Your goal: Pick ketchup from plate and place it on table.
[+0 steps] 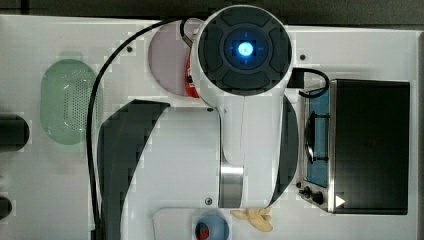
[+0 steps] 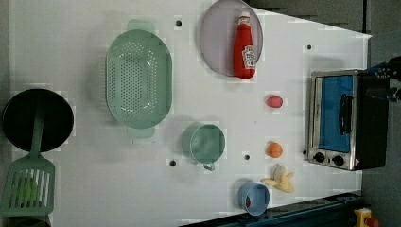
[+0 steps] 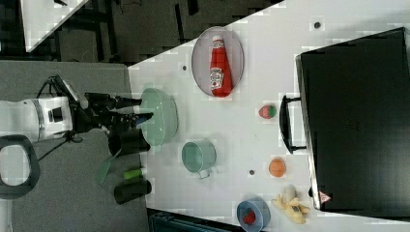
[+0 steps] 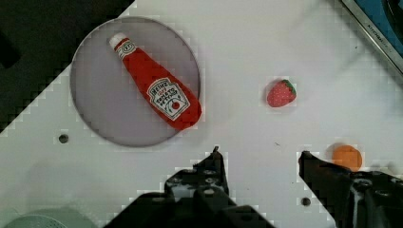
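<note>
Tool (image 4: 259, 156) nearest wrist camera, fingers apart, empty, above bare tabletop (image 4: 237, 57). Ketchup bottle (image 4: 159, 90) lies flat on plate (image 4: 95, 99), base at rim. Likely light, smooth, rolls easily; grip across labelled mid-body.

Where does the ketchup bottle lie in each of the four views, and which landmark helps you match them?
Top view: a red sliver of the ketchup beside the arm, on the plate.
Left view: upper middle, on the plate's right part.
Right view: upper middle, cap up.
Wrist view, lying slantwise across the plate.
Shared landmark: the plate; in the left, right and wrist views also the strawberry.
</note>
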Controlling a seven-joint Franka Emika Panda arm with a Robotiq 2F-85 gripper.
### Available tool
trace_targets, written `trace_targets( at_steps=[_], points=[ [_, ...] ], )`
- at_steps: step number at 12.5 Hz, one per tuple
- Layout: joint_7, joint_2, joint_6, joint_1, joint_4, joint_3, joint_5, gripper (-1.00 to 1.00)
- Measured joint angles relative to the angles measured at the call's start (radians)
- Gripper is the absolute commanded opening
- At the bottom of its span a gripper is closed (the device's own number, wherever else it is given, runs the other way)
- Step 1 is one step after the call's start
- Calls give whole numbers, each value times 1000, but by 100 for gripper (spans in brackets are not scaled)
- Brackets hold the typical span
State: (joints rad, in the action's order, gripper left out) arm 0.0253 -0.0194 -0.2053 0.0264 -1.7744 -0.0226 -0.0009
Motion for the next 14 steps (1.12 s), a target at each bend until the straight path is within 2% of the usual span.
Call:
trace_targets(
  at_steps=[1, 3, 5, 8, 14],
  points=[
    [0, -31, 86, 38, -30, -36, 4, 60],
    [0, -124, 160, 67, -102, -59, 7, 100],
    [0, -187, 157, 77, -108, -59, 7, 100],
    [3, -203, 137, 80, -78, -60, 8, 100],
    [152, -52, 68, 77, -75, -77, 21, 100]
  ],
)
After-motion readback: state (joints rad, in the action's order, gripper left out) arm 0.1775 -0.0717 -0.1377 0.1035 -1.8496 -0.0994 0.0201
